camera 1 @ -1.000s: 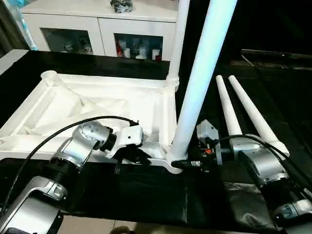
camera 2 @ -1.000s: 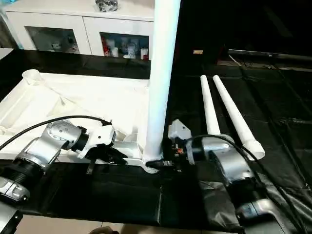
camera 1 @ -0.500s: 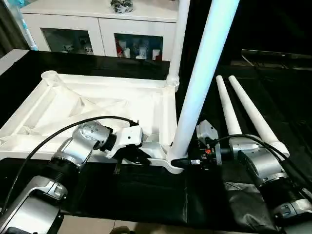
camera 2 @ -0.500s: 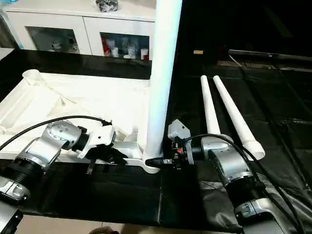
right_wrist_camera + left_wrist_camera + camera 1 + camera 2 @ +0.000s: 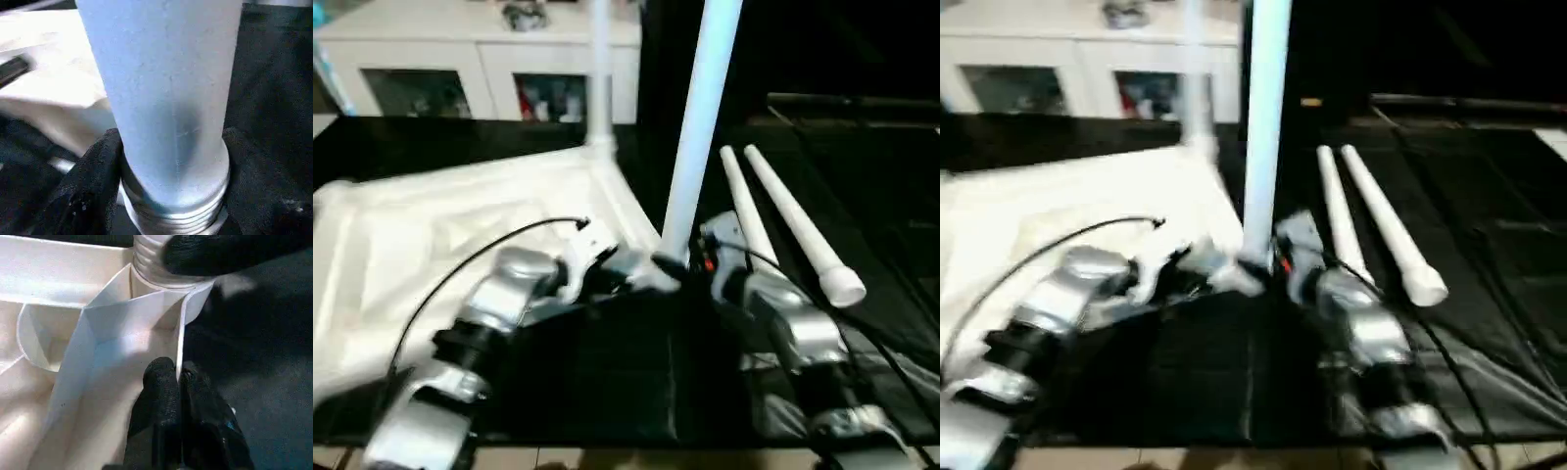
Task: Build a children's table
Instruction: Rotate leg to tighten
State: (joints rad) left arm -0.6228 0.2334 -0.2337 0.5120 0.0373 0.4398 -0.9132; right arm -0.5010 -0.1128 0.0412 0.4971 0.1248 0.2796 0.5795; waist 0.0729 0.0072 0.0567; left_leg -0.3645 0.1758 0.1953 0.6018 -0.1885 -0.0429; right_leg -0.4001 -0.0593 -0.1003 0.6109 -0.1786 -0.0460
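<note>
White plastic against black cloth and silver metal.

Smooth, faintly glossy plastic on the table top (image 5: 58, 357) and upright leg (image 5: 166, 98), ridged threads at its base; matt, grainy black rubber on the left pincer (image 5: 180, 382) and right pincer (image 5: 171, 196); creased black cloth over the desk (image 5: 607, 392); brushed silver forearms (image 5: 793, 333).

Up on the head, the two eye views look forward and down over both silver forearms onto the black-covered worktop (image 5: 607, 392), taking in the same wide scene from slightly offset spots: the white ribbed plastic table top (image 5: 401, 245), the upright white tapered tube leg (image 5: 697, 127), and the white glass-door cabinet (image 5: 1087, 69) at the back. The left wrist view sits very near, looking along its black-fingered left gripper (image 5: 180, 382) at the table top's rim. The right wrist view is closer still, facing that upright leg between the right gripper's fingers (image 5: 93, 186).
</note>
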